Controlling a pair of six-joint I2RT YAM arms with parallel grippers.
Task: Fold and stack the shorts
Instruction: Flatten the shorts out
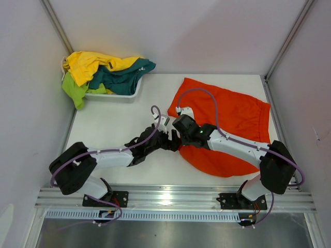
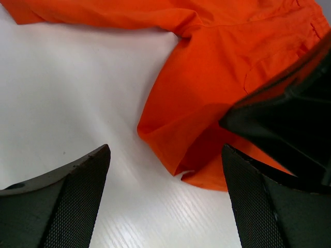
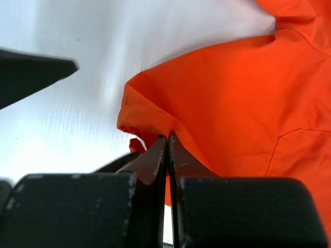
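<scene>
An orange pair of shorts point(image 1: 232, 119) lies spread on the right half of the white table. My right gripper point(image 1: 178, 140) is shut on its left hem; in the right wrist view the jaws point(image 3: 168, 137) pinch the orange fabric point(image 3: 232, 93) at the folded edge. My left gripper point(image 1: 166, 137) stands open just left of that spot. In the left wrist view its fingers point(image 2: 165, 155) straddle the table with the shorts' corner point(image 2: 217, 67) between and ahead of them, not touching. Yellow point(image 1: 90, 64), teal point(image 1: 124, 75) and lime-green shorts point(image 1: 75, 90) are heaped in the basket.
A white plastic basket point(image 1: 132, 94) sits at the table's back left, clothes spilling over its rim. The right arm's dark gripper body point(image 2: 289, 119) crowds the right side of the left wrist view. Grey walls close in on both sides.
</scene>
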